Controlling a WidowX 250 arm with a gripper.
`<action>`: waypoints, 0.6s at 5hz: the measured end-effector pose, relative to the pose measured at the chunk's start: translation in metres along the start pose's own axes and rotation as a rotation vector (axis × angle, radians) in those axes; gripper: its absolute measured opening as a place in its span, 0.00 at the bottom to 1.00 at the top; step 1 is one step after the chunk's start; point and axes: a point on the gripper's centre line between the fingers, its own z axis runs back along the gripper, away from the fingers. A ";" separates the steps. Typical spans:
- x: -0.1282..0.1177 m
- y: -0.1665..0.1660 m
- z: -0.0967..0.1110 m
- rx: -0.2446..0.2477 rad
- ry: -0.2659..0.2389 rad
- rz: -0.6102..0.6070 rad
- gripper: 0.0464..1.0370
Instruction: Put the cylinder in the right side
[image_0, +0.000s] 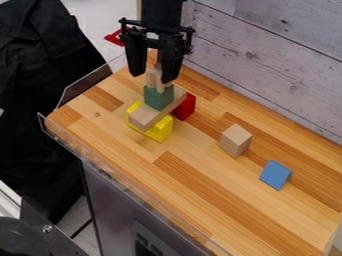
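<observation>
The gripper (153, 77) hangs over the far left part of the wooden table, directly above a small stack. A pale wooden piece, seemingly the cylinder (151, 79), stands upright on a green block (158, 98), its upper part at the gripper. Beneath the green block lies a long natural-wood block (145, 118), slanting across a yellow piece (160, 130). A red block (186, 107) is close to the right of the long block.
To the right of the stack stands a natural-wood block (236, 140), with a blue block (275, 175) beyond it toward the lower right. A white plank wall (267, 60) runs behind the table (194, 200), and a clear rim lines its front left edge.
</observation>
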 end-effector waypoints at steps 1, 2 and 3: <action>0.001 0.000 0.000 0.001 -0.006 0.009 0.39; 0.001 0.000 0.000 0.001 -0.006 0.017 0.39; 0.000 -0.004 0.003 0.024 0.009 0.013 0.39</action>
